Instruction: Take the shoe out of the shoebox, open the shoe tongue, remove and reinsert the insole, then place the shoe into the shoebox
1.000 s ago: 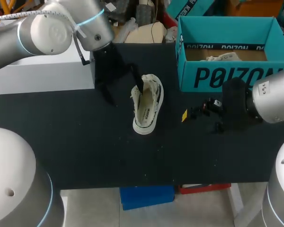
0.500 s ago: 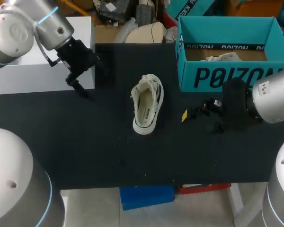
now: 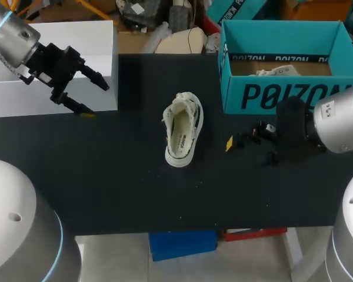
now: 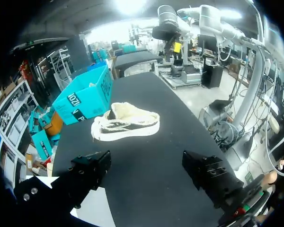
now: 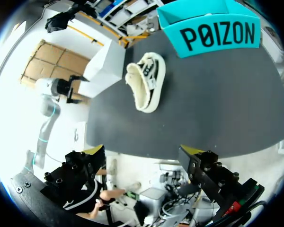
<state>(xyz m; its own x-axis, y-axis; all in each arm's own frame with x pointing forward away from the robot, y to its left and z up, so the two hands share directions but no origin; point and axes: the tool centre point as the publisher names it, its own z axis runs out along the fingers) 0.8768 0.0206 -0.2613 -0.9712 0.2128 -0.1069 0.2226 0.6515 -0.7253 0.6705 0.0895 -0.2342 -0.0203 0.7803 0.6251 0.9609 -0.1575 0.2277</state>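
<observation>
The left fingers (image 3: 95,80) were held spread apart, with nothing between them, close in front of a white box (image 3: 94,44) at the 10 o'clock corner of the black bench (image 3: 106,176). The right fingers (image 5: 201,166) were likewise held open and empty, high over the bench at its 3 o'clock side. The shoe (image 3: 182,134) was found between the two, near the bench's middle, sole down and opening upward: at 4 o'clock from the left fingers and at 9 o'clock from the right ones, touched by neither. The teal shoebox (image 3: 270,95) stood open at 2 o'clock from the shoe, apart from it.
</observation>
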